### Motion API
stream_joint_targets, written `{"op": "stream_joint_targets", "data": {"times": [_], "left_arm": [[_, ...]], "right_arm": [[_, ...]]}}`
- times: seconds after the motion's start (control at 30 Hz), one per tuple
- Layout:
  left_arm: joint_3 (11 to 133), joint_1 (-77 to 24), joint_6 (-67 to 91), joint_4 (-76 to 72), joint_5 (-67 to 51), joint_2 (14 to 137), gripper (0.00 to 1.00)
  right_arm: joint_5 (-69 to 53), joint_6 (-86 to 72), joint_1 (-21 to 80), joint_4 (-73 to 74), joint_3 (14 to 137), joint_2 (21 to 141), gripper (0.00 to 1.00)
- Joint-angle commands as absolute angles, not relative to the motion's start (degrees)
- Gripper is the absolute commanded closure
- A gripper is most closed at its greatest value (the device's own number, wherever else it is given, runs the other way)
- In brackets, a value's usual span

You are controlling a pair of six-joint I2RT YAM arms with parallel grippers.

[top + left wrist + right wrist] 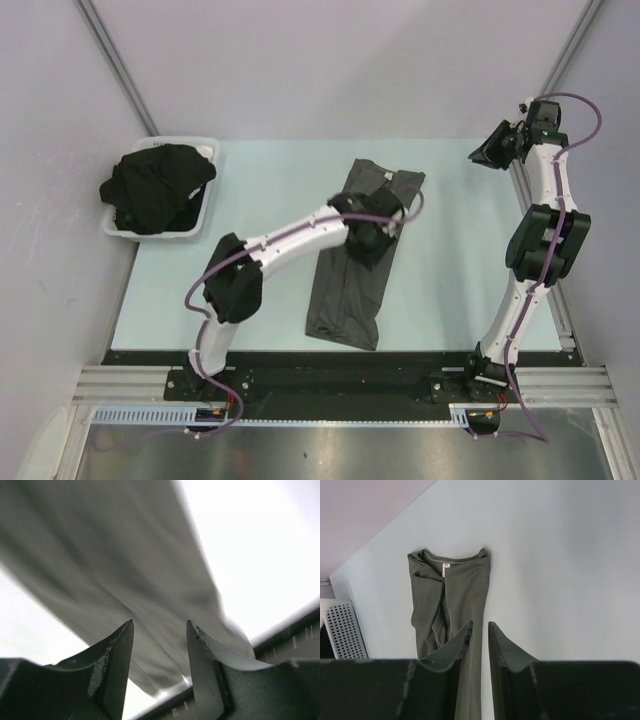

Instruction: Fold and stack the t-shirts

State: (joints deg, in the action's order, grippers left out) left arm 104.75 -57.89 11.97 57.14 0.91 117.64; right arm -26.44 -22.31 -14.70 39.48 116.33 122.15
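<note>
Black t-shirts (155,185) are piled in the white tray (212,150), well off to the left gripper's (160,629) left, probably waiting their turn. The left gripper hangs low right over the charcoal t-shirt (345,300), which lies folded into a long strip on the table (450,250). Its jaws are spread partway, nothing between them, cloth just beyond the tips. I'd guess it's lining up the next fold. The right gripper (480,626) is parked high, the shirt off to its left, jaws nearly pressed together and empty.
</note>
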Motion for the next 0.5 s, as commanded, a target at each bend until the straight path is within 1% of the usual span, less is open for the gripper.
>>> {"op": "stream_joint_targets", "data": {"times": [0.0, 0.03, 0.1, 0.17, 0.2, 0.37, 0.47], "left_arm": [[114.8, -45.2, 9.7, 54.1, 0.5, 122.4, 0.47], [118.2, -43.3, 9.6, 52.7, -1.0, 124.5, 0.47], [118.9, -37.7, 11.0, 50.0, -6.0, 126.0, 0.46], [123.4, -34.9, 11.3, 49.0, -6.8, 129.5, 0.46], [124.3, -32.3, 11.9, 48.0, -9.6, 130.7, 0.45], [128.1, -27.6, 13.0, 38.6, -15.0, 135.3, 0.43], [130.3, -25.9, 15.4, 34.5, -20.7, 139.4, 0.43]], "right_arm": [[-27.2, -21.9, -14.5, 40.9, 119.4, 120.0, 0.77], [-27.2, -22.3, -14.6, 41.0, 119.2, 119.2, 0.77], [-28.1, -22.6, -14.2, 40.6, 118.2, 118.4, 0.76], [-27.3, -22.2, -13.6, 41.4, 118.0, 117.4, 0.76], [-27.1, -21.6, -13.4, 41.7, 117.9, 117.2, 0.76], [-25.7, -20.5, -11.6, 43.3, 117.6, 116.9, 0.76], [-24.0, -19.4, -10.2, 44.4, 117.7, 117.1, 0.75]]}}
